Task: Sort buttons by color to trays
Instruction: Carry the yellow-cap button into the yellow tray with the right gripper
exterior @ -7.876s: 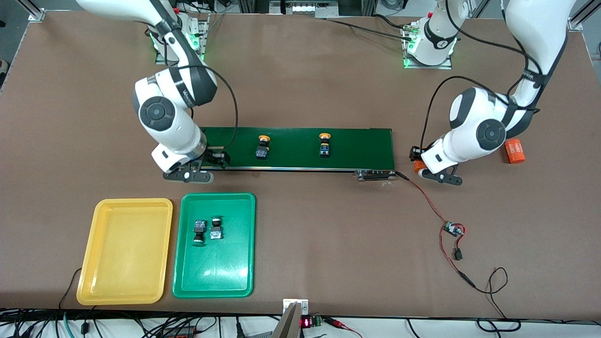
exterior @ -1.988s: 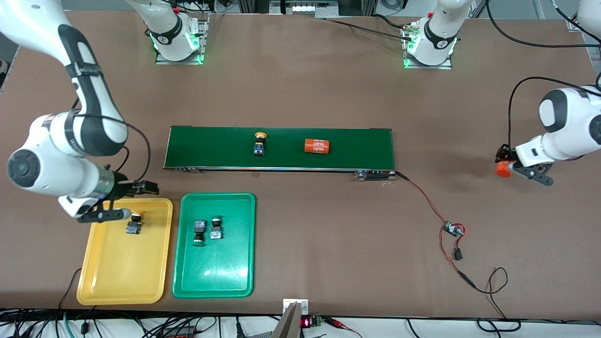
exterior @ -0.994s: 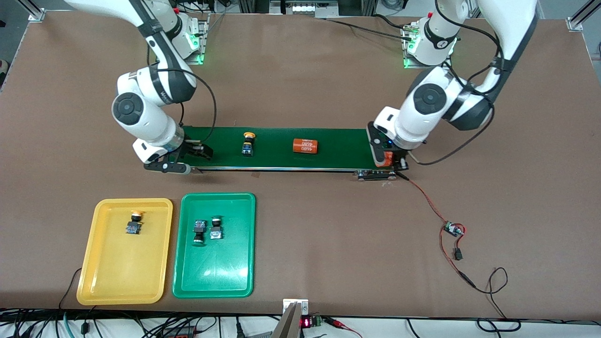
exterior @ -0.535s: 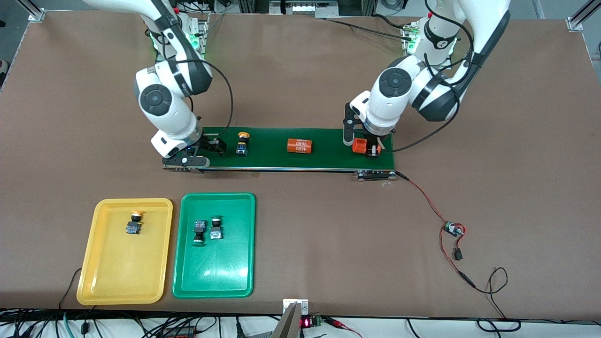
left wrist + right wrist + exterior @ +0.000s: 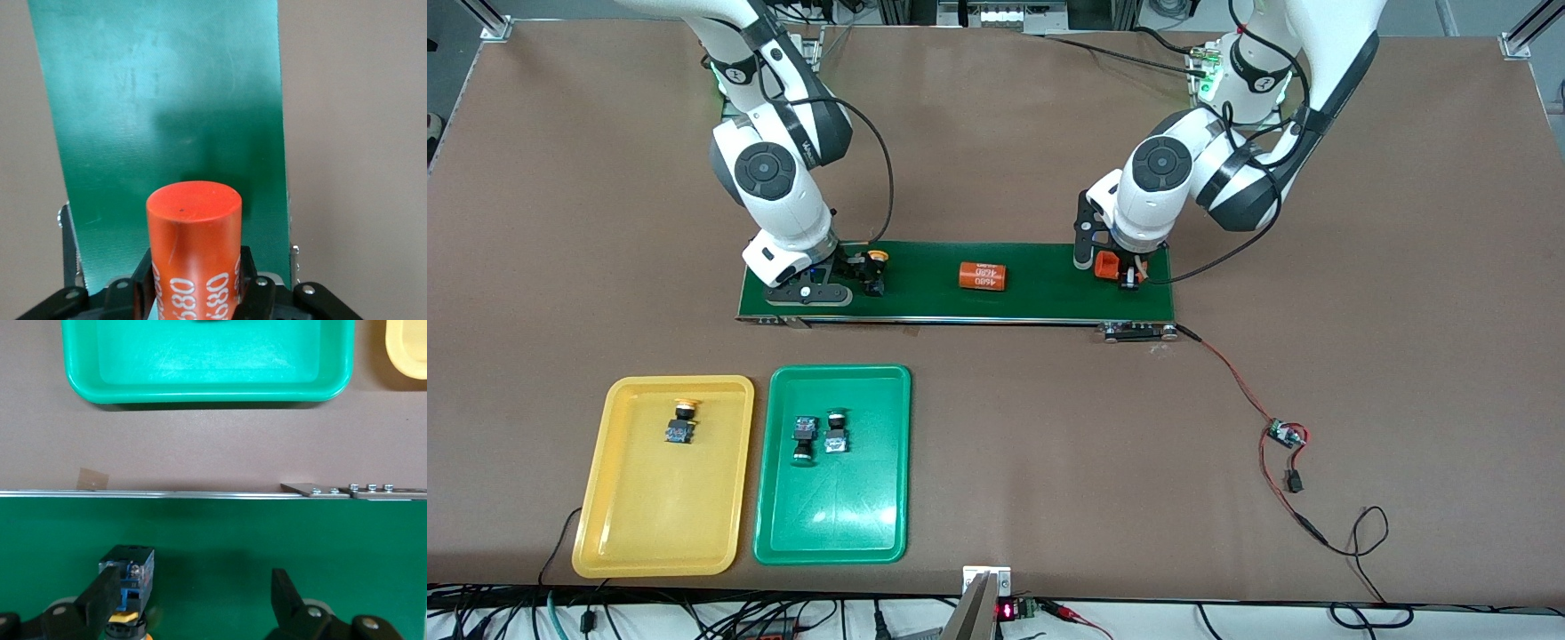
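The right gripper (image 5: 860, 276), jaws spread, is straddling the yellow button (image 5: 874, 271) at the belt's (image 5: 1049, 302) nine-o'clock end, needing closure next, while the left gripper (image 5: 1119, 271) is clamping an orange cylinder (image 5: 1108, 266).

Bright even overhead light, soft short shadows fell under both arms on the brown surface (image 5: 996, 133), faint glare streaked the green tray (image 5: 831, 520), wrist views sharp, slightly grainy
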Controlling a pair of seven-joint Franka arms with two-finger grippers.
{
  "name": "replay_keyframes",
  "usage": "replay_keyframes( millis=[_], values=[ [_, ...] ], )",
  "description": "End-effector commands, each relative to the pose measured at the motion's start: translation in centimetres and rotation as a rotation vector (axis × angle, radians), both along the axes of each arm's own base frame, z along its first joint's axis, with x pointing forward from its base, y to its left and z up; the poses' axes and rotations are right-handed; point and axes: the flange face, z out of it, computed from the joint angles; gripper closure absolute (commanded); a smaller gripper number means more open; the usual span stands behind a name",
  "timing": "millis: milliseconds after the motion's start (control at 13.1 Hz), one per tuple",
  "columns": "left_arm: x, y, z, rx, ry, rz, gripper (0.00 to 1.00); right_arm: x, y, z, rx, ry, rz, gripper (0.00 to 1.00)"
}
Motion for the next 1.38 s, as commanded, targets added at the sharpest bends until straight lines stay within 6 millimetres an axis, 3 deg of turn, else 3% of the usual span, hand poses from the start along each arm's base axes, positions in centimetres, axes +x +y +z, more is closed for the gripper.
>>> replay_keyframes(
  millis=[0, 153, 229, 306, 382, 535, 688, 841, 918, 1070, 1147, 1300],
  values=[
    [-0.1, -0.2, -1.0, 0.010, 0.012, -0.021, 0.96, -0.4, -0.1, 0.0, -0.010, -0.013, -0.001, 0.00],
    [-0.1, -0.2, -1.3, 0.018, 0.006, 0.030, 0.84, -0.3, -0.2, -0.5, -0.010, -0.008, -0.004, 0.00],
    [-0.1, -0.2, -1.3, 0.021, 0.005, 0.065, 0.68, -0.3, -0.3, -0.9, -0.007, -0.008, -0.005, 0.00],
    [-0.1, -0.2, -1.4, 0.021, 0.005, 0.078, 0.16, -0.3, -0.3, -1.2, -0.006, -0.005, -0.004, 0.00],
    [0.2, -0.1, -0.8, 0.021, -0.006, 0.076, 0.00, -0.4, -0.2, -1.6, -0.008, 0.003, -0.003, 0.00],
    [0.9, 0.1, 0.9, 0.024, -0.042, 0.086, 0.00, -0.4, -0.2, -2.3, -0.012, 0.013, 0.001, 0.00],
    [1.9, 1.3, 4.0, 0.021, -0.102, 0.125, 0.00, -0.4, -0.3, -2.8, -0.021, 0.014, 0.012, 0.02],
    [4.7, 2.8, 9.5, -0.016, -0.183, 0.212, 0.00, -0.4, -0.5, -2.9, -0.031, 0.012, 0.027, 0.21],
    [5.2, 2.8, 12.0, -0.011, -0.210, 0.229, 0.00, -0.3, -0.6, -3.0, -0.044, 0.006, 0.041, 0.38],
    [8.1, 6.1, 15.8, -0.015, -0.271, 0.316, 0.00, 0.0, -1.1, -3.2, -0.045, 0.009, 0.033, 0.73],
    [9.8, 8.4, 17.4, -0.020, -0.300, 0.365, 0.00, 0.2, -1.2, -3.2, -0.043, 0.008, 0.029, 0.85],
    [11.7, 11.0, 20.4, -0.028, -0.341, 0.431, 0.00, 1.9, -2.8, -2.2, -0.036, -0.011, 0.019, 0.96]
  ],
)
